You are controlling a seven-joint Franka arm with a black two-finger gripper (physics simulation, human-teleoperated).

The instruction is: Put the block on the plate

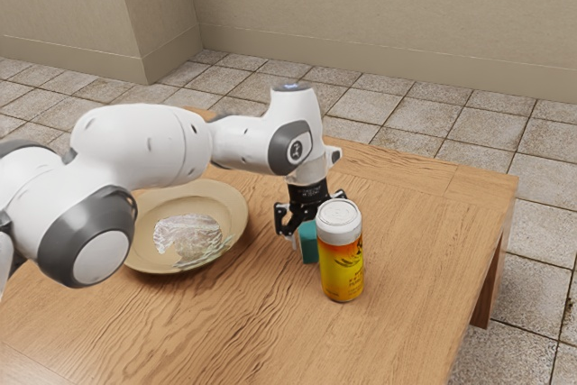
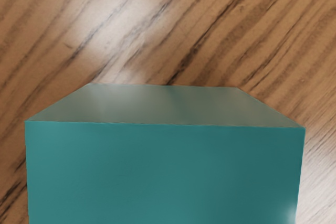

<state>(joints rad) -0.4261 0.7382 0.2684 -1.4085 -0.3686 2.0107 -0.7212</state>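
Note:
My gripper [image 1: 308, 221] points down at the block, low over the table, with part of it behind the bottle; its grip on the block is not clear from here. The teal block [image 1: 309, 245] is directly below the hand, partly covered by the bottle in the exterior view. In the wrist view the block [image 2: 165, 174] looms large, its top face and one side visible against wood grain. Whether its base touches the table is hidden. A tan round plate [image 1: 237, 215] lies toward the exterior view's left, apart from the block, with a clear, shiny crumpled thing on it.
A yellow-orange bottle with a white lid [image 1: 342, 263] stands upright close beside the gripper and block, nearer the exterior camera. Bare wood of the table [image 1: 424, 232] extends toward the exterior view's right. The arm reaches over behind the plate.

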